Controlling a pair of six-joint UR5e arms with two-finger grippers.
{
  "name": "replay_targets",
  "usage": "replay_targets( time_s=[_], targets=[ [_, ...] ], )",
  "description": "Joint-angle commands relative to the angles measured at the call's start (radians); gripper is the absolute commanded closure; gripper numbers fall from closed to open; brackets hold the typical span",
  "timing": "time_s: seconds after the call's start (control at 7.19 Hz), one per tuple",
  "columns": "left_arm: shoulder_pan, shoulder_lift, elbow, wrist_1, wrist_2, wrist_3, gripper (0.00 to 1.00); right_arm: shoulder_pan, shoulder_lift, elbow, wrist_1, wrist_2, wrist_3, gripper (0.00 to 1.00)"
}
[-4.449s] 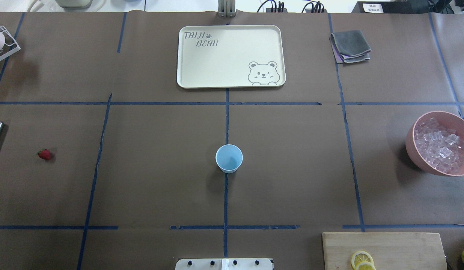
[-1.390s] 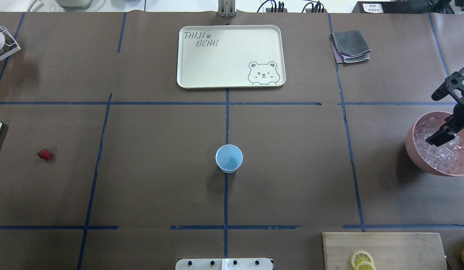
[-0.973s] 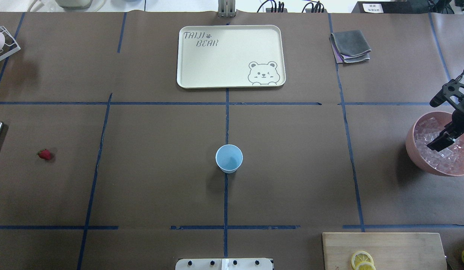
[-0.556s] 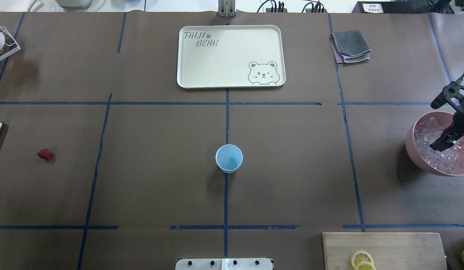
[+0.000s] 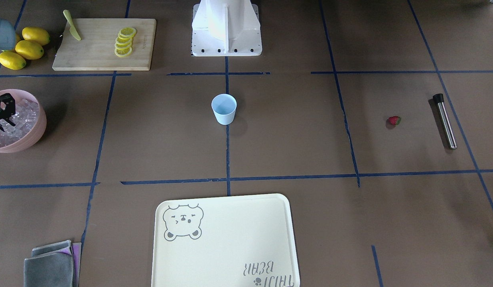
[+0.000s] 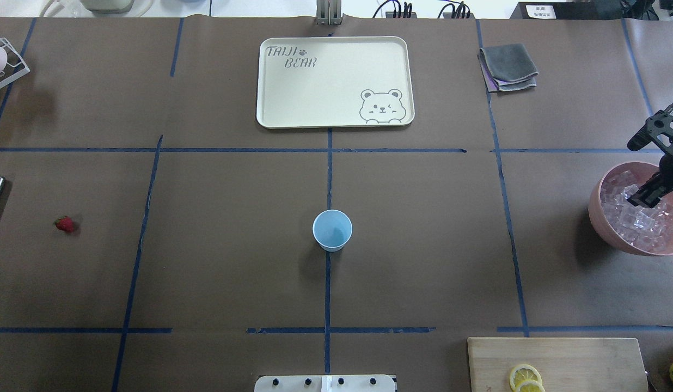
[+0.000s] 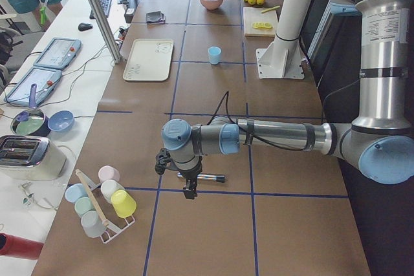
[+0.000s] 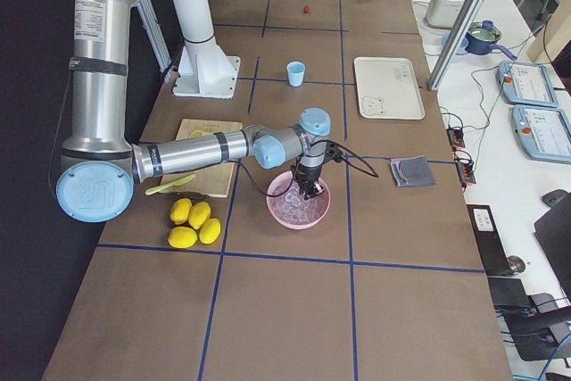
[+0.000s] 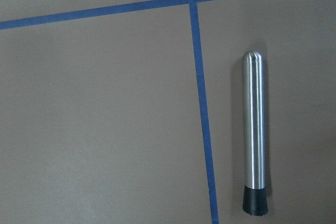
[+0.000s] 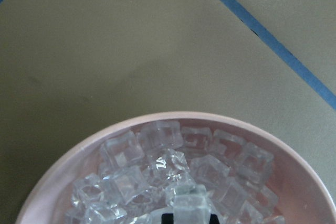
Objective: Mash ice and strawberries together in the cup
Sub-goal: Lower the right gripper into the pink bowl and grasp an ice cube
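The light blue cup (image 6: 332,230) stands upright and empty at the table's middle, also in the front view (image 5: 224,109). The strawberry (image 6: 65,224) lies alone at the far left. The ice (image 6: 630,220) fills the pink bowl (image 6: 594,209) at the right edge. My right gripper (image 6: 641,199) is down in the bowl. In the right wrist view its dark fingertips (image 10: 167,217) sit against both sides of one ice cube (image 10: 189,203). My left gripper (image 7: 189,191) hangs over a steel muddler (image 9: 254,129). I cannot tell if it is open or shut.
A cream bear tray (image 6: 314,98) lies at the back centre, folded grey cloths (image 6: 508,68) at the back right. A cutting board (image 6: 576,354) with lemon slices, whole lemons (image 5: 23,48) and a knife (image 5: 72,26) sit near the bowl. A cup rack (image 7: 100,205) stands past the muddler.
The right arm came in from the right edge and lowered its gripper into the ice bowl. Cup, strawberry and muddler have not moved.
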State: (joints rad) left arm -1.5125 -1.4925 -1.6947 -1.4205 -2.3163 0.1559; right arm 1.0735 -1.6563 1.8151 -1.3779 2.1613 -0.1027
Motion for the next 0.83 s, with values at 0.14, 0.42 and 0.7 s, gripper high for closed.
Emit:
replay_targets(
  time_s=[0.14,0.42,0.7],
  targets=[
    [0.0,0.0,0.0,0.0,0.0,-0.001,0.0,0.083,0.004,0.05,-0.009,0.087,0.017,0.97],
    [0.0,0.0,0.001,0.0,0.0,-0.001,0.0,0.088,0.025,0.143,-0.064,0.103,0.23,0.99],
    [0.0,0.0,0.001,0.0,0.0,-0.001,0.0,0.003,0.162,0.176,-0.145,0.095,0.541,0.98]
  ],
)
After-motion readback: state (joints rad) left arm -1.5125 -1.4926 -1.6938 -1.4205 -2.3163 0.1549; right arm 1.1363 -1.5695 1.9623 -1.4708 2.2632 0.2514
